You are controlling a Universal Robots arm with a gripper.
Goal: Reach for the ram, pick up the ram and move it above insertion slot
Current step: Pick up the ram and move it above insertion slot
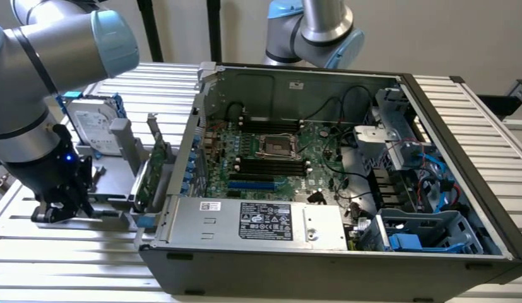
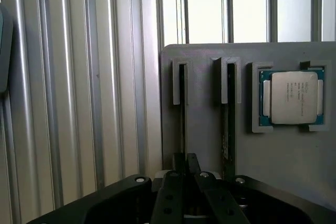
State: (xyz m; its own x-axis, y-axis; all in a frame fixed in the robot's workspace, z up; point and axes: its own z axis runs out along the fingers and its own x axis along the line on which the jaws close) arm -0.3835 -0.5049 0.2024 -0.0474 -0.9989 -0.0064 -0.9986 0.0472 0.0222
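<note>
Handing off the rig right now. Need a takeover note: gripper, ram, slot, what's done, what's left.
Gripper: down at the grey holder, outside the open PC case on the exterior view's left. Grip state unreadable.
Ram: likely the thin edge-on strip in the holder slot the gripper lines up with, seated in the holder. A second strip stands in the next slot.
Insertion slot: long, black, inside the case.
Done: the reach to the holder.
Left: no lift visible; ram not above the slot.
</note>
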